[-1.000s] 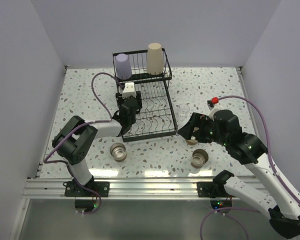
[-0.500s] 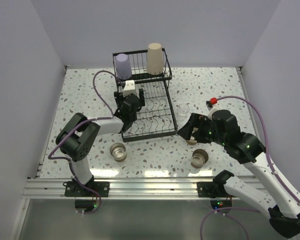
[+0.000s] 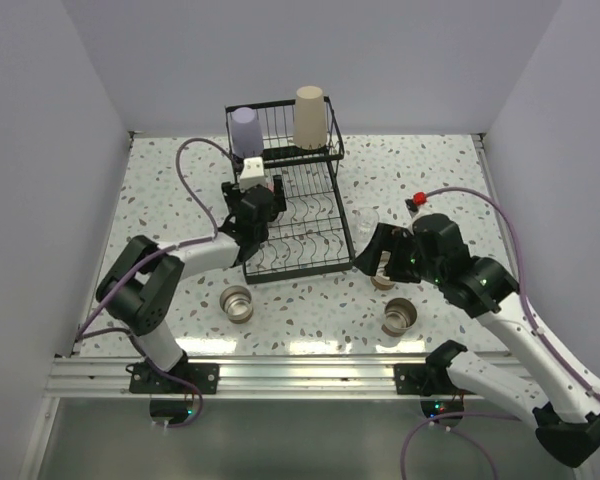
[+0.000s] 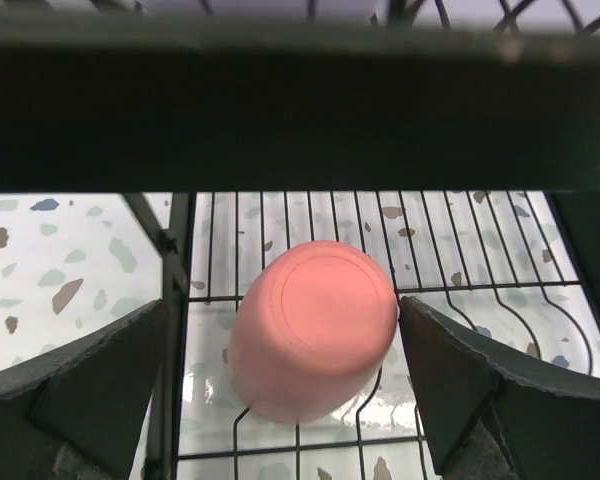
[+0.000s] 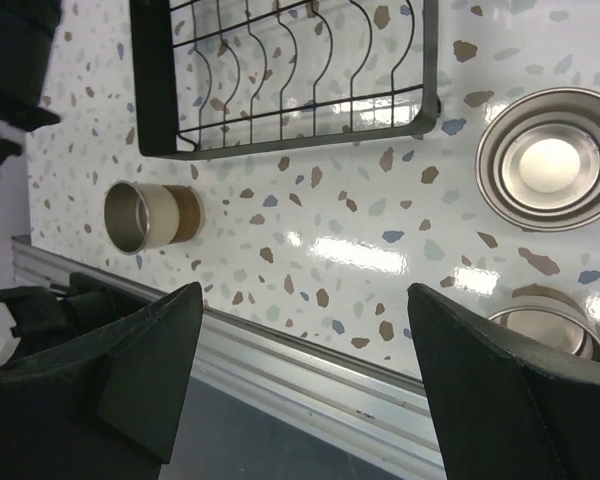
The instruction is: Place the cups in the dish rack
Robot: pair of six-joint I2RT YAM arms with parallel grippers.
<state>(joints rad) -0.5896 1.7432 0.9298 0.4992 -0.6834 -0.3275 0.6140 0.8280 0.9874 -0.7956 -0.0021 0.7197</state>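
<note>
The left gripper (image 4: 285, 305) stands spread wide, gripping nothing. The red-pink plastic cup (image 4: 315, 330) lies tipped between its fingers on the lower tray of the black wire dish rack (image 4: 180, 240). The right gripper (image 5: 305, 290), also spread and empty, hangs over the speckled table (image 5: 330, 250) near three short tan-and-metallic cups (image 5: 550, 160). Only the top view shows the lavender cup (image 3: 245, 130) and tall beige cup (image 3: 311, 117) upturned in the upper basket.

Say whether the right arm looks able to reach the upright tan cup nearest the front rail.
Likely yes: the open right hand hovers close by that cup, with only bare tabletop between them.
</note>
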